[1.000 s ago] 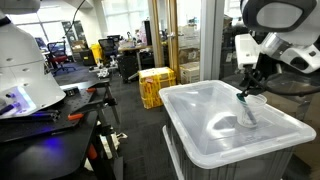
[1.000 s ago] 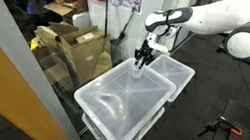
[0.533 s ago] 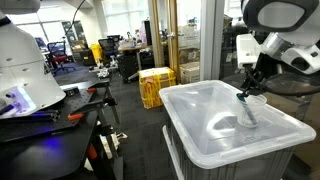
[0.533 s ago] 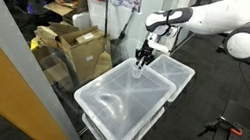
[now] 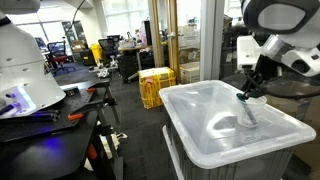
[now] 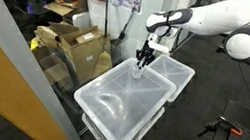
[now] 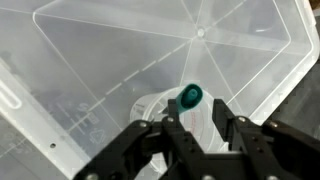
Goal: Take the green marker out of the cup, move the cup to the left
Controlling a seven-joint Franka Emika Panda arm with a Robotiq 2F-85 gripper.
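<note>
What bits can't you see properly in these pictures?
- Wrist view: the green marker shows only its cap. The cup and the tool cover its body.
- Wrist view: I cannot tell if the tool is pinching the marker, because the fingers hide where they would touch.
- In an exterior view, the tool blocks the marker and the cup, and both are too small to make out.

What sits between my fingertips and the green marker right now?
Nothing. In the wrist view the green marker stands in the cup right by the open gripper, no object between.
</note>
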